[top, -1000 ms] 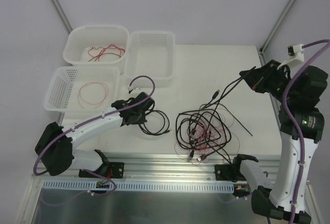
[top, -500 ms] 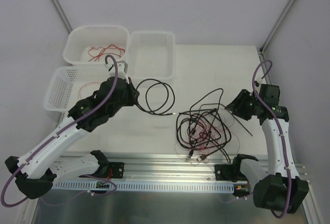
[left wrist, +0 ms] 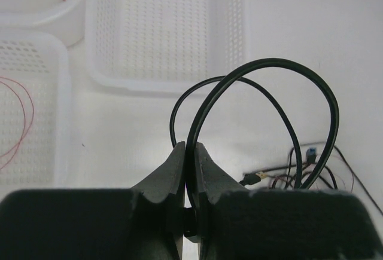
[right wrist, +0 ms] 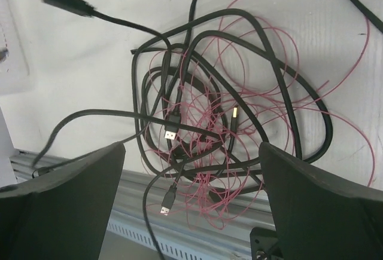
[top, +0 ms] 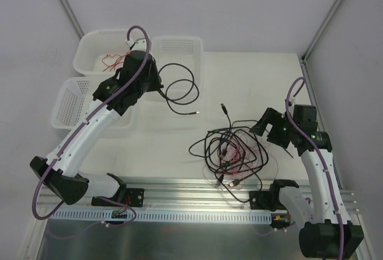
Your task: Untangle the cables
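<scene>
Cables tangled, one black loop pinched in left claw

A white table stands before plain pale grey walls. A left post and a right post, both slanted metal, rise behind it. An aluminium rail lines its near edge, above a shiny metal sheet. The light is soft and even.
</scene>
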`<state>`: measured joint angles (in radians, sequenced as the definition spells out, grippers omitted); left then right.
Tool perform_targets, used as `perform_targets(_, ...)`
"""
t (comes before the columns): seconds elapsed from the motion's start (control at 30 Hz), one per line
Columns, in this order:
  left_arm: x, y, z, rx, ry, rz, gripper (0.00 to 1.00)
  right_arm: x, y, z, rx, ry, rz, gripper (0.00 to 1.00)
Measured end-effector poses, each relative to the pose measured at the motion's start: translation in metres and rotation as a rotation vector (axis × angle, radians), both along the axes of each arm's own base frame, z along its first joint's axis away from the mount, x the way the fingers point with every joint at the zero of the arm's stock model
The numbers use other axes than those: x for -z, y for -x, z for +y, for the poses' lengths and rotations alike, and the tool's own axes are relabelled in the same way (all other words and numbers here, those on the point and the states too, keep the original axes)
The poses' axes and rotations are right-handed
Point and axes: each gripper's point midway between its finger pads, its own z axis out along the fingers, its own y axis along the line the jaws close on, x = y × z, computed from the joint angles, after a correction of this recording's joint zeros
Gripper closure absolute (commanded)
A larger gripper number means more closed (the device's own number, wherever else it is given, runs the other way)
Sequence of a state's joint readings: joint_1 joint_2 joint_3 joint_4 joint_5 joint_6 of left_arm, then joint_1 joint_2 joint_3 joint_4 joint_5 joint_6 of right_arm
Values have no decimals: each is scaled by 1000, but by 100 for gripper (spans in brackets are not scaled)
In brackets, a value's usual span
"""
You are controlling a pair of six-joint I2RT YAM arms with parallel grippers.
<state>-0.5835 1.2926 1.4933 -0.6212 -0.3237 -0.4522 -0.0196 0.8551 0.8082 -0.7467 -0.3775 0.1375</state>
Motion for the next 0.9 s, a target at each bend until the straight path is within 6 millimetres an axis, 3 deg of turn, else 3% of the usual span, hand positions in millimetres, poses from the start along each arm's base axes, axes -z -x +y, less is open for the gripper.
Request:
perform_targets(0.27,-35,-74,17,-119,15,-56,100,-17,21,13,-66,4,-83,0)
perform_targets(0.37,-41,-108,17,-143,10,-74,100,-20,26,16,-88,4,-97,0)
perform_targets(0.47,-35,-140,17,-163,1,-75,100,-22,32,18,-109,9,-111,0)
perform_targets(0.67,19,-204,32,-227,-32,-4,100,-27,39,18,-135,21,-153,0)
perform_targets(0.8,84,-235,38,-223,-45,101,99,-27,41,20,-158,20,-160,0)
perform_targets(0.9,141,-247,38,-204,-62,197,90,-25,44,24,-182,9,-153,0)
